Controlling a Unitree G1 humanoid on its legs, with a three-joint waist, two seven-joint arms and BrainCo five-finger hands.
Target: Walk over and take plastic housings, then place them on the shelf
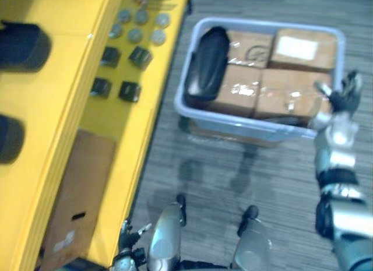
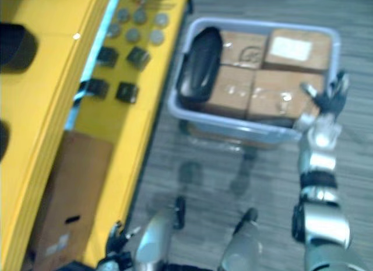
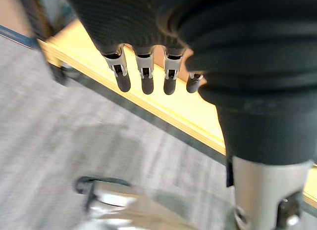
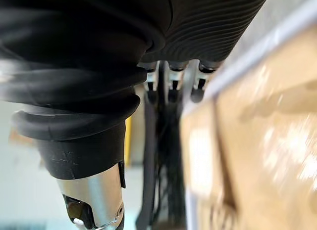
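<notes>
Progress looks good, with two black housings already on the shelf's upper tier: neither hand holds anything, so the taking and the placing of the one in the bin both seem left to do. Nearest, the left hand (image 3: 145, 74) hangs low beside the smooth painted edge of the yellow shelf (image 1: 64, 108), its fingers straight and loosely apart above the grey, finely striped carpet (image 1: 233, 183). A plain brown cardboard box (image 1: 78, 195) sits on the shelf's lower tier. Farther on, the right hand (image 1: 342, 96) is raised at the near right corner of a pale grey plastic bin (image 1: 233, 122), fingers spread and empty. Inside, a black, glossy, rounded plastic housing (image 1: 207, 64) lies at the bin's left end beside taped cardboard cartons (image 1: 294, 49). Beyond, small dark blocks (image 1: 129, 91) and round grey discs (image 1: 135, 35) lie on the shelf.
</notes>
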